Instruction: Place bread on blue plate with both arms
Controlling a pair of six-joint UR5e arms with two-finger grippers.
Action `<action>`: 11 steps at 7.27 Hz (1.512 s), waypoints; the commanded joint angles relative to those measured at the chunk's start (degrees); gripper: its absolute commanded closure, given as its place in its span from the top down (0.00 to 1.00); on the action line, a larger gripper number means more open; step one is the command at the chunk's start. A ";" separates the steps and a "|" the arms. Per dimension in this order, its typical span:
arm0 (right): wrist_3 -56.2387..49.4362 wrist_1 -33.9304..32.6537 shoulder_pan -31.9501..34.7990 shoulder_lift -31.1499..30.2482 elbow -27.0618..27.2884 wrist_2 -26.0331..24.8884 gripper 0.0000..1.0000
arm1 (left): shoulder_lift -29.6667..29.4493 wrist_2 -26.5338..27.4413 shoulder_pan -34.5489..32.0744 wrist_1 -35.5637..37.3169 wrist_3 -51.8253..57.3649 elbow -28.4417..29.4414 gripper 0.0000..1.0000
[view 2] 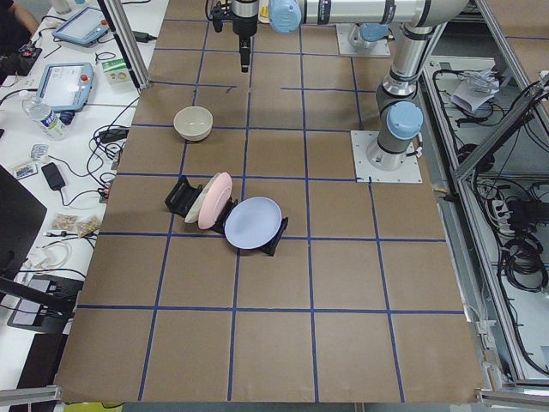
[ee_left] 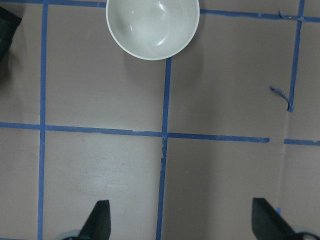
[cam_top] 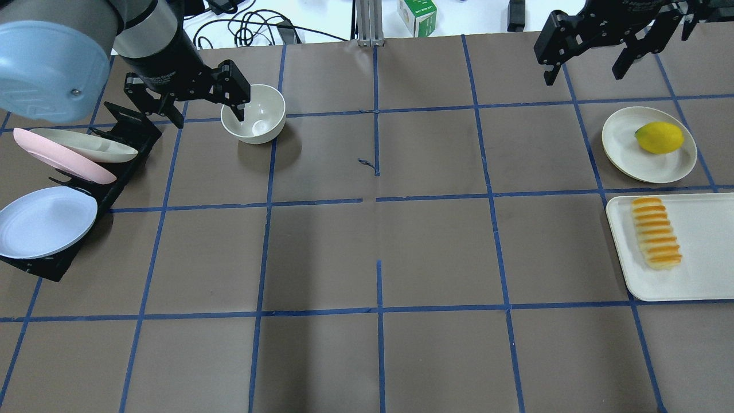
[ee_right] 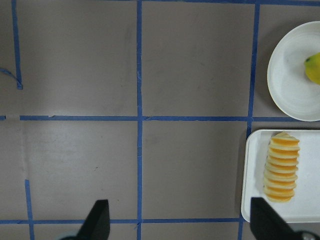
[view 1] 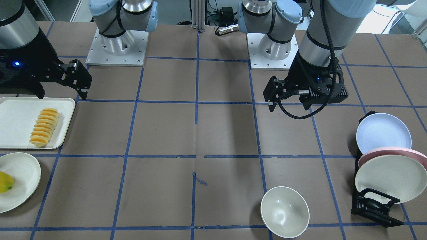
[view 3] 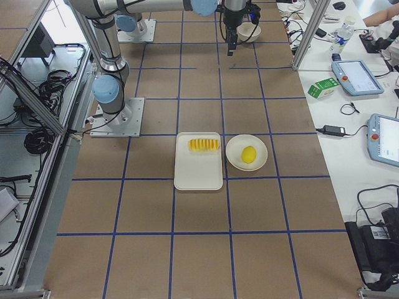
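The white tray (cam_top: 705,275) lay at the right edge, holding the bread (cam_top: 656,232) flat, which I judged reachable from above. At the left edge, the black rack (cam_top: 34,268) propped the blue plate (cam_top: 46,221) in its end slot nearest my base, tilted so I could probably grip its rim. My left gripper (ee_left: 181,225) and right gripper (ee_right: 180,222) both hung spread wide, holding nothing. The far green carton's (cam_top: 417,14) print was too small to read.

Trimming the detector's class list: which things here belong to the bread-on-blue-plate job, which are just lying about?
Job: bread on the white tray; blue plate in the black rack; left gripper and right gripper, both open.
Lying about: pink plate and cream plate in the same rack; bowl; yellow fruit on a white plate.
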 commanded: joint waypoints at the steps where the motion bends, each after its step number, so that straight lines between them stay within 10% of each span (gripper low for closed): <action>1: 0.00 0.43 0.00 -0.11 0.72 0.05 1.00 | 0.16 0.09 0.00 0.00 0.00 -0.08 1.00; 6: 9.40 -4.75 7.65 0.06 4.59 0.22 1.00 | 1.29 1.24 3.67 0.09 0.97 0.62 1.00; 11: 8.79 -4.83 6.86 0.06 4.68 0.05 1.00 | 0.61 1.76 24.39 -0.09 -1.13 -0.69 1.00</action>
